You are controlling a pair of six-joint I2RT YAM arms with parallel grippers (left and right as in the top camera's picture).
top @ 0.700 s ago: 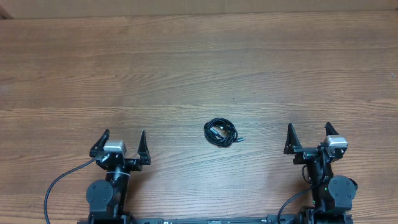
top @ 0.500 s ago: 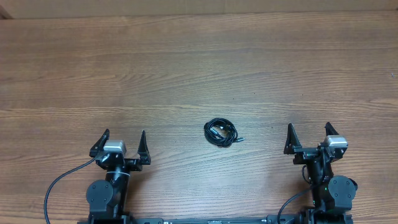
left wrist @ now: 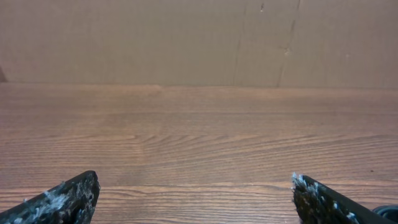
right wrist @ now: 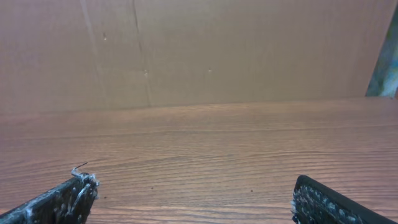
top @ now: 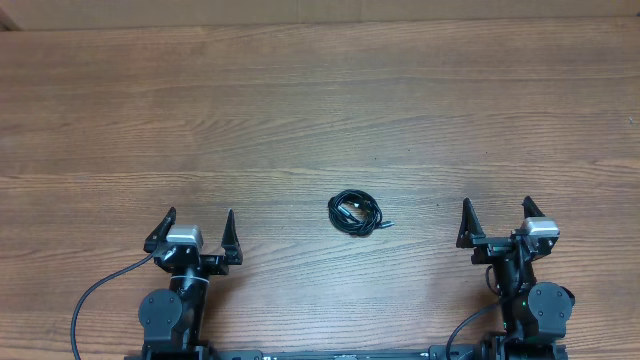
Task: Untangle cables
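1. The cables [top: 355, 213] lie on the wooden table [top: 300, 90] as one small, tight coil of thin black cord. The coil sits roughly midway between the two arms and a little ahead of them, touching neither. A loose end [top: 387, 224] pokes out at its lower right.
2. The coil looks light, limp and soft. It will probably sag and drag across the wood rather than lift as one piece. The cord is thin and lies flat, so a pinch has to come down right at the tabletop to catch it. It does not look fragile, but the plug ends may snag inside the loops, and a hard pull would likely tighten the tangle.
3. The free end at the lower right looks like the best first hold. An outer loop on the opposite side would suit the other arm, one anchoring while the other draws out. The overhead view is too small to tell which strand belongs to which cord.
4. The left gripper [top: 199, 214] rests near the table's front edge, well apart from the coil. Its fingers [left wrist: 68, 196] are spread wide, and its wrist view shows only bare wood between them. It holds nothing and touches nothing.
5. The right gripper [top: 496, 204] sits on the other side of the coil, also clear of it. Its fingers are parted just as wide and are empty.
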